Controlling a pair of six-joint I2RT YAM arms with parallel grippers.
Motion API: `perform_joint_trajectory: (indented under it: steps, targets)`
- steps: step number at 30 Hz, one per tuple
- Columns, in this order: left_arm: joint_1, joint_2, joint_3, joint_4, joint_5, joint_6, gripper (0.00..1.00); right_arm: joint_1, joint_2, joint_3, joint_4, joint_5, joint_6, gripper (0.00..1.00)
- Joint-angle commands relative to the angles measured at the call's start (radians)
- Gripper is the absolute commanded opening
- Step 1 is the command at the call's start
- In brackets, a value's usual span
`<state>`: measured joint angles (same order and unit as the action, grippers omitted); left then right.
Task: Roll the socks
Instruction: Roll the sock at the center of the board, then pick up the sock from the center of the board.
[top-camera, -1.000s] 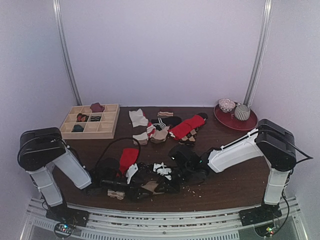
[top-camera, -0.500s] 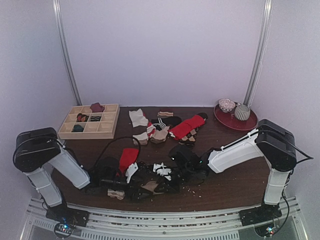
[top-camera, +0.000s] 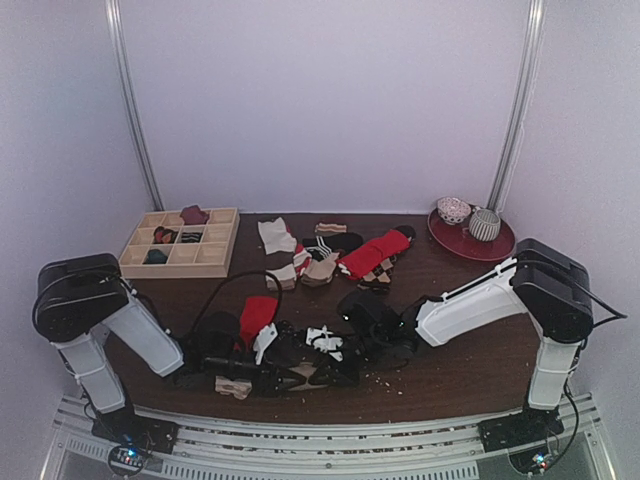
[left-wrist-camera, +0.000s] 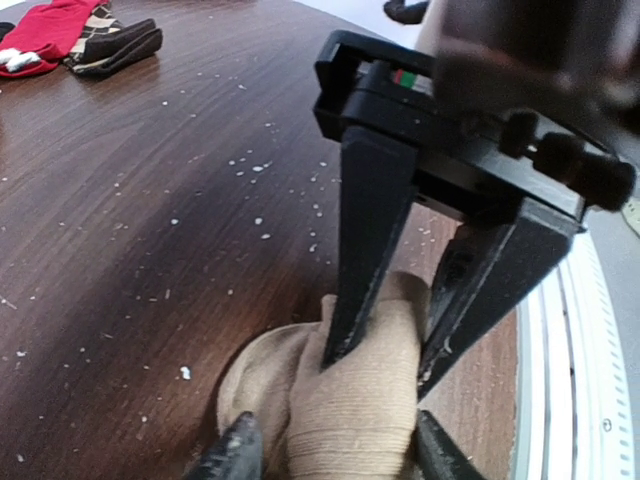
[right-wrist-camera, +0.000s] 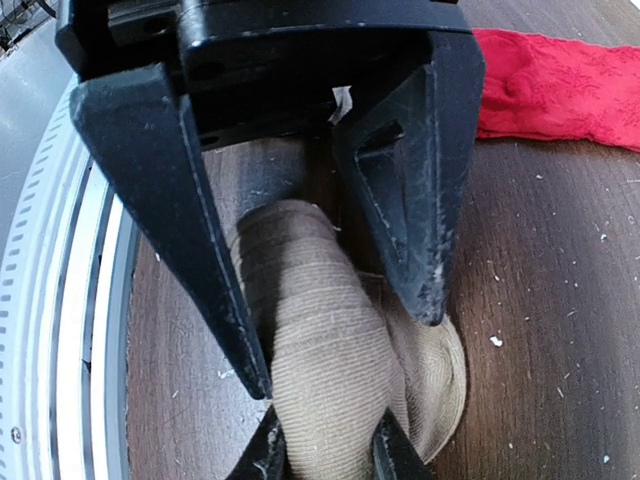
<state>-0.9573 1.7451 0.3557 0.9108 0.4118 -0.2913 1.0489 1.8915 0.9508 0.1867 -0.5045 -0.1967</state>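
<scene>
Both arms slope down from raised elbows and reach inward, low, toward each other: the left arm from the left, the right arm from the right. The left gripper and right gripper meet nose to nose, each clamping the same tan sock

The left claw and right claw pinch the tan sock.
</scene>
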Motion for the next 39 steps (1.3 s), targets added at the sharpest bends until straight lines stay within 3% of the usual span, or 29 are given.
perform_joint_trajectory:
  steps: [1, 3, 4, 11, 19, 27, 36, 39]
  targets:
    - [-0.003, 0.044, -0.007, -0.024, 0.037, 0.015, 0.49, 0.001, 0.117, -0.059, -0.268, 0.143, -0.003, 0.21]
    - [-0.003, 0.037, -0.021, -0.015, 0.035, 0.005, 0.68, 0.0, 0.123, -0.054, -0.273, 0.149, 0.0, 0.21]
    - [-0.003, 0.027, -0.033, -0.006, 0.025, -0.002, 0.72, -0.001, 0.123, -0.051, -0.273, 0.152, 0.001, 0.21]
    - [0.067, -0.114, -0.202, 0.121, -0.046, -0.085, 0.86, -0.005, 0.146, -0.026, -0.293, 0.169, 0.017, 0.21]
    - [0.069, -0.123, -0.167, 0.209, 0.069, -0.01, 0.97, -0.006, 0.143, -0.035, -0.261, 0.172, 0.034, 0.21]
    - [0.069, 0.049, -0.066, 0.276, 0.123, -0.009, 0.98, -0.005, 0.144, -0.032, -0.259, 0.173, 0.042, 0.21]
    - [0.069, 0.084, -0.035, 0.193, 0.138, -0.003, 0.85, -0.005, 0.148, -0.029, -0.262, 0.176, 0.046, 0.21]
    - [0.068, 0.106, -0.012, 0.176, 0.154, -0.001, 0.74, -0.005, 0.152, -0.03, -0.259, 0.175, 0.048, 0.21]
